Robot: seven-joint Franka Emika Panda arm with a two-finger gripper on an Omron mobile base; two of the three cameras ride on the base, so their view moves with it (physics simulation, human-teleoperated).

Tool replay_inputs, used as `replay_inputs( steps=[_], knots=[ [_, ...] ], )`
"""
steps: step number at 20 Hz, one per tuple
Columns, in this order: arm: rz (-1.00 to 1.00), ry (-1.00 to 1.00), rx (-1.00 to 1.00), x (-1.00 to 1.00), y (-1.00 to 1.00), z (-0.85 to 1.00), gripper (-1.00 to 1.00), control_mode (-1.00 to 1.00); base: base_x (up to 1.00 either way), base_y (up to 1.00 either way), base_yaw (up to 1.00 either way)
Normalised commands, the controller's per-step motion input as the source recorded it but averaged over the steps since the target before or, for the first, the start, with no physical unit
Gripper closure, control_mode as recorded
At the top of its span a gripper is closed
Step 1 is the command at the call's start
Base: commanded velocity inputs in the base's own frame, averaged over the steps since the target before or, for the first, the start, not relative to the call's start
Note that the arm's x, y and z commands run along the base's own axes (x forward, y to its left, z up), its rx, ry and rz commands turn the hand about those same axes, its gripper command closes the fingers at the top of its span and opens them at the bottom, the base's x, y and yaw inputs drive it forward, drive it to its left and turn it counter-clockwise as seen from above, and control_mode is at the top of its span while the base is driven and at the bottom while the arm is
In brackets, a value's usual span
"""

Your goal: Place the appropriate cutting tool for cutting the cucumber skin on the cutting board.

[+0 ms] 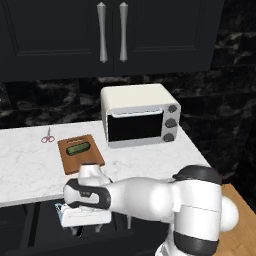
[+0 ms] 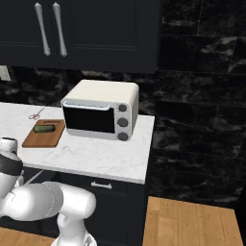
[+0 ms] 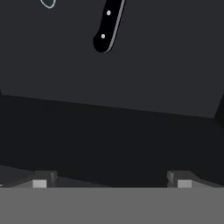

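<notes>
My tool (image 3: 112, 178) hangs with fingers spread wide, holding nothing, inside the drawer (image 3: 131, 83); ahead lie the knife (image 3: 107, 26) and a peeler's light-blue edge (image 3: 47, 4).

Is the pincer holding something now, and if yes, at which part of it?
Nothing is held. The pincer is open, with bare space between its tips, above the dark drawer floor; the black-handled knife lies apart.

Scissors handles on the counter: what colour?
Pink; the scissors show best in the left base view, lying beside the board.
</notes>
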Motion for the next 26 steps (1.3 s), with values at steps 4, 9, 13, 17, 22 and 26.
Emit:
replay_inputs(
  steps=[4, 9, 13, 17, 22, 26],
  knots=[
    [-0.03, 0.00, 0.00, -0.07, 0.11, -0.21, -1.00, -1.00, 0.00, 0.00, 0.00],
    [-0.04, 0.04, 0.00, -0.29, 0.03, -0.20, -1.00, -1.00, 0.00, 0.00, 0.00],
    [-0.04, 0.14, 0.00, -0.54, 0.00, -0.12, -1.00, -1.00, 0.00, 0.00, 0.00],
    [-0.06, 0.13, 0.00, -0.68, 0.00, 0.00, -1.00, -1.00, 0.00, 0.00, 0.00],
    [-0.07, 0.12, 0.00, -0.79, 0.00, 0.02, -1.00, -1.00, 0.00, 0.00, 0.00],
    [-0.05, 0.01, -0.01, -0.42, 0.05, 0.10, -1.00, -1.00, 0.00, 0.00, 0.00]
  ],
)
